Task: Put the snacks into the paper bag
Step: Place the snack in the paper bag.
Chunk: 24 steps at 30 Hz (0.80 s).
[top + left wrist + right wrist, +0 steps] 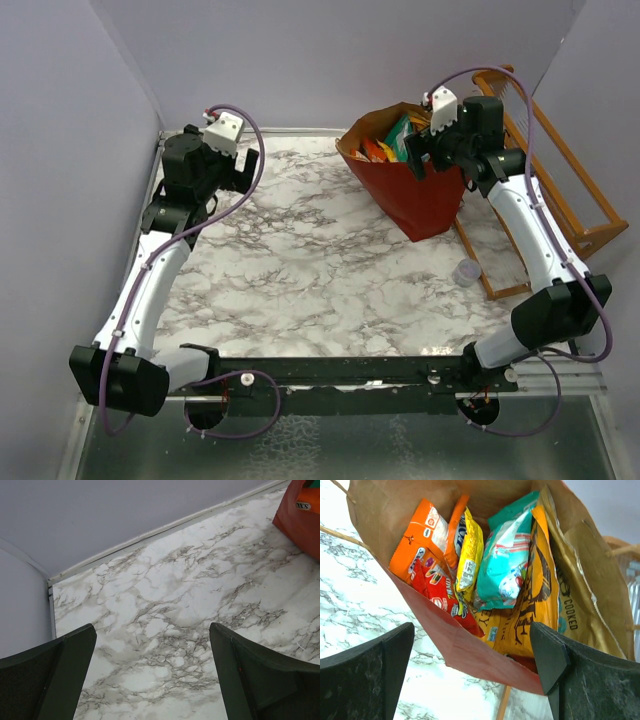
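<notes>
Paper bag (pixel 418 205) at 1 o'clock on worktop (pixel 300 265), snacks (pixel 502 572) packed inside; none seen loose, task looks done. Right pincer (pixel 472 637) wide, empty, above bag mouth; left pincer (pixel 152 635) wide, empty, 10 o'clock.

Robot test cell in a lab, not a lived-in room.
Plain lavender panels (pixel 300 60) box in a marble-patterned tabletop (pixel 330 270) on three sides. A white-and-black left arm (pixel 150 290) and right arm (pixel 530 230) are bolted to a black rail (pixel 380 372) at its near edge, with purple cables (pixel 261 160) looping off them. Props on it: a red paper bag (pixel 420 200) of snacks (pixel 505 565) and a wooden rack (pixel 598 233).
</notes>
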### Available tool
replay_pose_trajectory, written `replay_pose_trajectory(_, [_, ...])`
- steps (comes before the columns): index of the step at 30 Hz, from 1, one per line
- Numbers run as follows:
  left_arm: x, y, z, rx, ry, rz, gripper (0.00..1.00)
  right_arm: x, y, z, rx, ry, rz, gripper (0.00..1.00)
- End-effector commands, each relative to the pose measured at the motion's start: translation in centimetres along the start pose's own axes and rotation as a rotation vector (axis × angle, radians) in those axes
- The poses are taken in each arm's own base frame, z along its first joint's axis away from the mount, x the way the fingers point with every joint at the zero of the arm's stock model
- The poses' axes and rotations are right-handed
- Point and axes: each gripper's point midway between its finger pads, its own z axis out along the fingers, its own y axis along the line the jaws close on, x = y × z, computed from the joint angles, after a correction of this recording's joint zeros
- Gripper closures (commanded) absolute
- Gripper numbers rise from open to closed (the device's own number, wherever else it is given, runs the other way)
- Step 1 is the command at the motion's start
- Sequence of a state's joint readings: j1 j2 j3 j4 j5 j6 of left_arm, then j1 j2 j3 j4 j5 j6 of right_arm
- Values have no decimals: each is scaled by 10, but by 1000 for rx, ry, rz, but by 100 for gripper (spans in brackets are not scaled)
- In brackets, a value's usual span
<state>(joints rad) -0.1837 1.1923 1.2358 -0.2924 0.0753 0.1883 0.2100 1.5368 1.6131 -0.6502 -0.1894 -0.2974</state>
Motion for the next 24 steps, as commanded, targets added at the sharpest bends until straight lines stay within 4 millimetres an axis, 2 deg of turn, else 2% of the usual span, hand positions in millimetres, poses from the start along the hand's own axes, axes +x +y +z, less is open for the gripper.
replay_pose_trajectory(1, [-5, 15, -8, -82, -40, -20, 1, -2, -10, -13, 92, -23, 67, 1])
replay_pose_trajectory(11, [1, 30, -14, -137, -25, -37, 1, 8, -14, -58, 167, -55, -67, 1])
replay_pose_trajectory(15, [5, 46, -23, -237, -28, -79, 1, 16, -9, -76, 177, -53, -56, 1])
replay_pose_trajectory(19, [8, 45, -31, -236, -40, -72, 1, 18, -1, -95, 176, -77, -13, 1])
replay_pose_trajectory(24, [11, 47, -42, -272, -97, -86, 1, 27, -2, -115, 222, -80, 8, 1])
